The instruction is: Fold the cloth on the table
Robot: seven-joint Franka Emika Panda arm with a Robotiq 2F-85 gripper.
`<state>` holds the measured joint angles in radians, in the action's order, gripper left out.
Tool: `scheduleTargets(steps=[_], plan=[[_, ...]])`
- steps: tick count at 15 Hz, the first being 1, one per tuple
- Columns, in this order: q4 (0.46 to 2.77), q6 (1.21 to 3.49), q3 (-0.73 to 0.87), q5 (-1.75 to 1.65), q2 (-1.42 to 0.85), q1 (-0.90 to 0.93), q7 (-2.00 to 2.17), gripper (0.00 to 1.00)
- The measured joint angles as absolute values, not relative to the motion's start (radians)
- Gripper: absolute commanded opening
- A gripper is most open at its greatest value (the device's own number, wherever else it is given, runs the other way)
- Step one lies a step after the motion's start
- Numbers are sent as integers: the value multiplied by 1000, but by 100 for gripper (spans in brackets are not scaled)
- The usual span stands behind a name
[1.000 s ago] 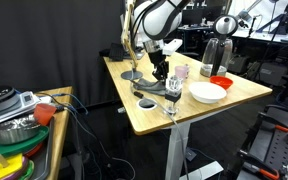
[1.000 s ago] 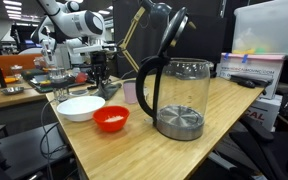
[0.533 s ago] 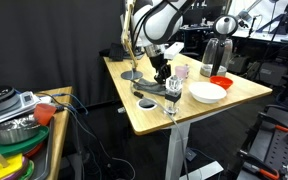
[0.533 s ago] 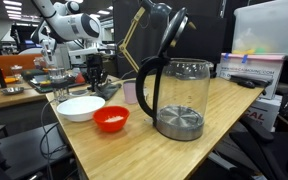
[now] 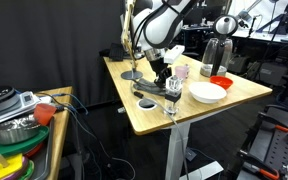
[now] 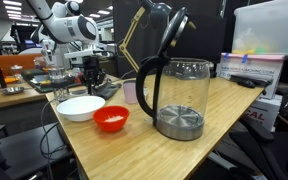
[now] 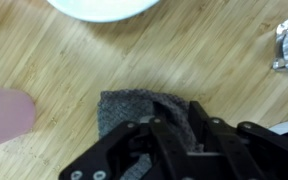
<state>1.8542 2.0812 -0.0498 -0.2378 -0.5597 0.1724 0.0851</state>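
**A:** How is the arm standing?

**B:** The white jointed robot arm point(image 5: 156, 22) rises over the far part of the light wood rectangular desk point(image 5: 149, 118). It bends at the wrist so that its last link points down at a slant. The black two-fingered pincer point(image 5: 162, 77) hangs low, right at the desk top.

**A:** And the task's thing?

**B:** The thin grey fabric cloth point(image 7: 129, 110) lies on the bare wood directly under the pincer point(image 7: 179, 125). In an exterior view it shows as a dark patch point(image 5: 154, 90) at the foot of the fingers. The round white bowl point(image 5: 208, 92) is near it on one side, and the clear drinking glass point(image 5: 171, 100) stands just beside it, toward the desk's near edge.

**A:** Is the pincer holding it?

**B:** In the wrist view the fingers are drawn close together, with only a narrow gap. The cloth's right edge stands up in a darker fold that runs in between them. The rest of the cloth spreads flat to the left. I cannot tell whether the pads are actually clamped on that fold, because the black linkage covers the contact.

**A:** What about from the opposite side?

**B:** There the arm point(image 6: 69, 22) leans in from the back. The pincer point(image 6: 92, 82) points down behind the white bowl point(image 6: 81, 107).
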Motion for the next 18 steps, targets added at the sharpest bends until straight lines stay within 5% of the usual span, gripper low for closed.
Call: scheduleTargets(steps=[14,18], plan=[[1912,2083,-49,-238,-558,212,263,48],[1911,2131,-39,-255,-554,227,339,58]])
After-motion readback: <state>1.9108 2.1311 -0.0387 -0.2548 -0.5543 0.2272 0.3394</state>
